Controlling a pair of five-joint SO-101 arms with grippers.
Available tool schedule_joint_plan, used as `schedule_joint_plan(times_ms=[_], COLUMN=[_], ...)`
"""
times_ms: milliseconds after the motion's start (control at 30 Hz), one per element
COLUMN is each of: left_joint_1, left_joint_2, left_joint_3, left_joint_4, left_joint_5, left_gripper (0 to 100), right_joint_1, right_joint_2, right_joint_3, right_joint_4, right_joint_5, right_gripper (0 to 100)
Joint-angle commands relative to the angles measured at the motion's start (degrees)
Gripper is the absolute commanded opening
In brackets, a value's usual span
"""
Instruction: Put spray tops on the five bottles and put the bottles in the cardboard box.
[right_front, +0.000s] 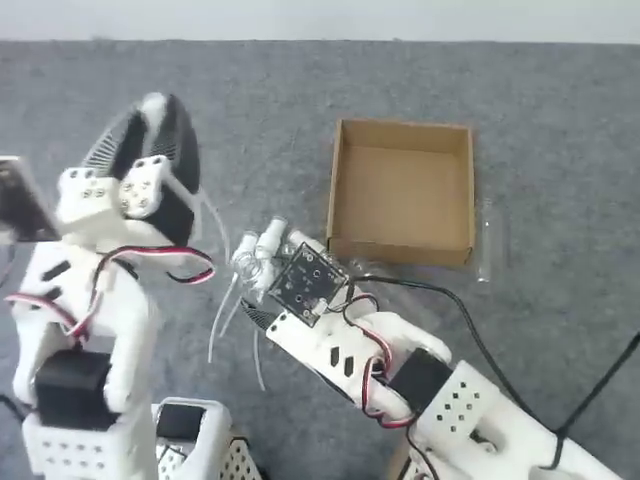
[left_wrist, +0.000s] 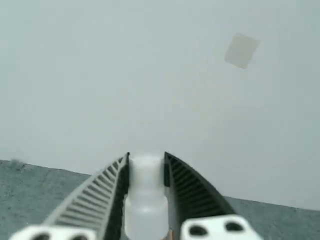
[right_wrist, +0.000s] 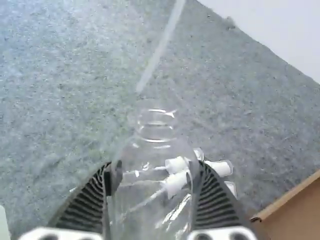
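Right tool (right_wrist: 157, 169) grasps a clear bottle (right_wrist: 155, 145) just beside the cardboard box (right_front: 400, 248); left tool (left_wrist: 146, 156), well apart from it, clenches a white spray top (left_wrist: 146, 200)

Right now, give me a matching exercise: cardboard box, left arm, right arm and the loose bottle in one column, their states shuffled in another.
1 cardboard box
2 left arm
3 right arm
4 loose bottle

a jaws shut on a clear bottle
b empty
c lying outside the box
d jaws shut on a white spray top

Pairs: 1-b, 2-d, 3-a, 4-c
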Motion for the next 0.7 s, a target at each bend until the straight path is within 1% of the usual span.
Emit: schedule_joint_plan(times_ms=[0, 100, 300, 500, 667], left_joint_1=[-0.7, 0.4, 5.5, 5.4, 5.9], left_joint_2=[1.1, 1.1, 1.1, 1.0, 0.6], left_joint_3=[-2.4, -0.9, 0.9, 4.5, 6.1], left_joint_4=[-1.8, -2.3, -2.2, -3.3, -1.0], left_joint_5=[-0.4, -0.4, -0.4, -0.4, -0.4], left_gripper=[1, 1, 1, 1, 1], right_joint_1=[-0.5, -0.5, -0.5, -0.5, -0.3], right_joint_2=[-2.3, -2.3, -2.3, -2.3, -2.4], right_joint_3=[-0.4, -0.4, -0.4, -0.4, -0.4], right_joint_4=[-0.9, -0.9, -0.9, -0.8, 0.5], right_joint_5=[-0.6, -0.6, -0.6, -0.6, -0.3], right_gripper=[0.6, 0.6, 0.6, 0.6, 0.6])
